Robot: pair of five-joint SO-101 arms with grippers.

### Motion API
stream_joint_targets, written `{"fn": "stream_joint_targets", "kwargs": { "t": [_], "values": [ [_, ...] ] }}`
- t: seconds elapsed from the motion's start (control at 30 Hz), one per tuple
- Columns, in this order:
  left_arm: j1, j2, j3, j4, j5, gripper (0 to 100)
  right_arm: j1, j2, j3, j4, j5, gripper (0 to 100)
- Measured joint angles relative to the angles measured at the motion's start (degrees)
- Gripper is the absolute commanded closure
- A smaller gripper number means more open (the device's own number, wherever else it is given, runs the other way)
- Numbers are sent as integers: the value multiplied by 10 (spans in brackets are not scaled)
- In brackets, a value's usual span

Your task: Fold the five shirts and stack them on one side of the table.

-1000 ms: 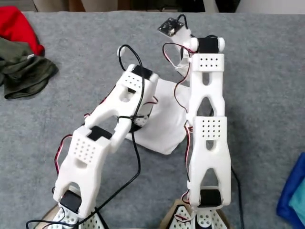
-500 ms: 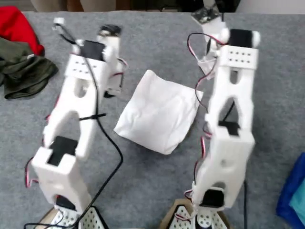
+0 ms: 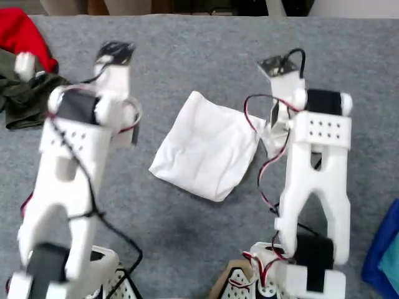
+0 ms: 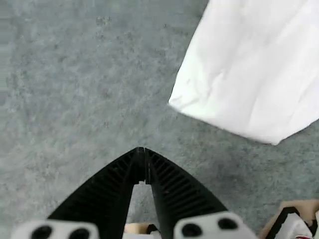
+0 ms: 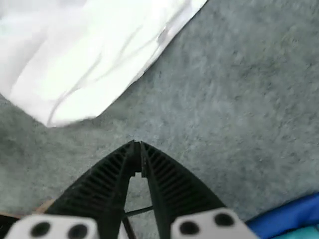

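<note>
Folded white shirt [image 3: 207,151] mid-desk [image 3: 187,230], betw. both arms, long axis diagonal. L hand [image 4: 141,152] pressed together, empty, near it. R hand [image 5: 135,145] same, opp. side. Olive shirt [image 3: 31,96] + red shirt [image 3: 22,34] well apart from white shirt, past L hand: L arm nearer, but R hand prob. goes to white shirt next.

looks like a robotics lab: grey felt table [image 3: 187,230], two white arms [image 3: 315,180] with bare wiring.

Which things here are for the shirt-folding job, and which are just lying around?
For the job:
- folded white shirt
- red shirt
- dark green shirt
- blue shirt
- teal shirt, barely showing at the table's edge

Just there:
- grey table cover
- tan base board under the arms
</note>
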Motion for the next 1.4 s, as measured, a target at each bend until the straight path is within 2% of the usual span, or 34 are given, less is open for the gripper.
{"fn": "stream_joint_targets", "kwargs": {
  "t": [0.1,0.23,0.43,0.57,0.7,1.0,1.13,1.4],
  "values": [
    [-44,-83,87,-12,-22,979,-1,-6,41,-18,-38,990],
    [-99,-185,197,-50,-59,977,-7,-6,70,-72,-156,963],
    [-141,-302,304,-76,-69,976,-66,35,70,-115,-310,747],
    [-145,-335,322,-76,-79,976,-95,78,70,-132,-378,657],
    [-147,-344,349,-76,-84,976,-106,118,70,-164,-417,619],
    [-147,-344,362,-76,-84,976,-106,142,70,-258,-434,616],
    [-147,-344,362,-76,-84,976,-106,146,71,-285,-473,616],
    [-147,-344,362,-76,-84,976,-142,171,70,-338,-505,615]
  ]
}}
